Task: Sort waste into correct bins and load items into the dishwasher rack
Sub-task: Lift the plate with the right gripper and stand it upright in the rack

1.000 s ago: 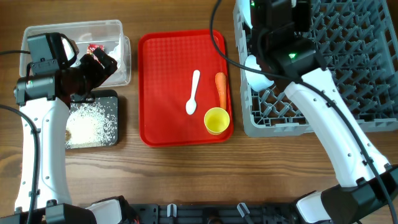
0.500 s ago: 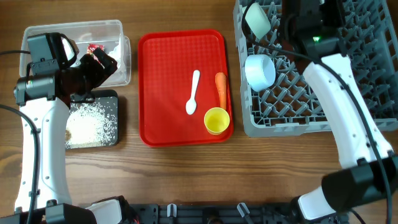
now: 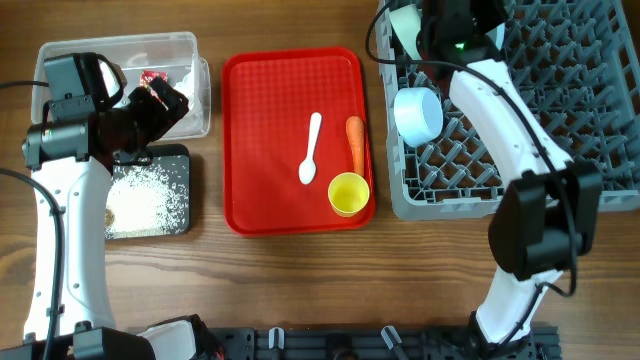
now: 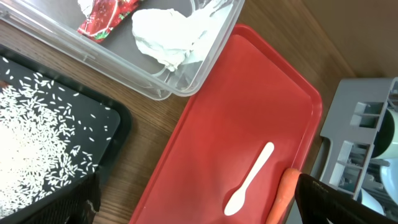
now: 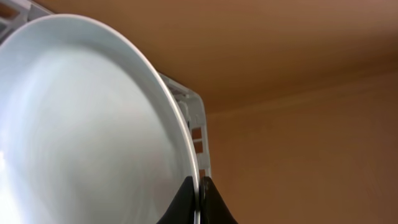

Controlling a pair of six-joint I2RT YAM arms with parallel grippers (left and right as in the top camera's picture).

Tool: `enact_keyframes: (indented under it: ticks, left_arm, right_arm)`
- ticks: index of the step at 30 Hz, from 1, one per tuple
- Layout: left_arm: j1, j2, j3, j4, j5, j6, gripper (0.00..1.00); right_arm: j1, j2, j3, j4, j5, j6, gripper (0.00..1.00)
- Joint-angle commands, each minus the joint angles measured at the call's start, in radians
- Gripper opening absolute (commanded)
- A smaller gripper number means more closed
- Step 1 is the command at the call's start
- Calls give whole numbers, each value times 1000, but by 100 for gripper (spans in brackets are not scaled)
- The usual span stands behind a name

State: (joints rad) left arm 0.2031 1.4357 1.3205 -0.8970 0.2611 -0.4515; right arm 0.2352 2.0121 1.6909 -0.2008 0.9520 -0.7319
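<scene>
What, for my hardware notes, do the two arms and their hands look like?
The left arm and right arm have smooth white shells, black joints, black cables. The left hand and right hand are black. A green light glows by the right wrist.

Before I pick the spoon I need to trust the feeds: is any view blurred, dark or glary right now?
Overhead: sharp and evenly lit. Left wrist: spoon and tissue crisp; the left gripper shows only as dark blurs in the bottom corners. Right wrist: the plate looms close and soft, the right gripper a dark silhouette on its rim.
</scene>
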Motion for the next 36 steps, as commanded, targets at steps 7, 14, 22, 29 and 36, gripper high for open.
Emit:
enact_keyframes:
  ticks: [7, 14, 22, 29, 36]
  left_arm:
    - [3, 6, 6, 2, 11, -5, 100]
    - [3, 6, 6, 2, 11, -5, 100]
    - [3, 6, 6, 2, 11, -5, 100]
    - [3, 6, 6, 2, 11, -5, 100]
    - [3, 6, 6, 2, 11, -5, 100]
  right_arm:
    - [-14, 40, 3, -13, -37, -19, 4]
    - [-14, 43, 3, -295, -120, 255, 4]
    - [-15, 38, 3, -246, -130, 288, 97]
    - [-15, -85, 3, -183, -131, 337, 100]
    - [12, -311, 3, -277, -483, 477, 100]
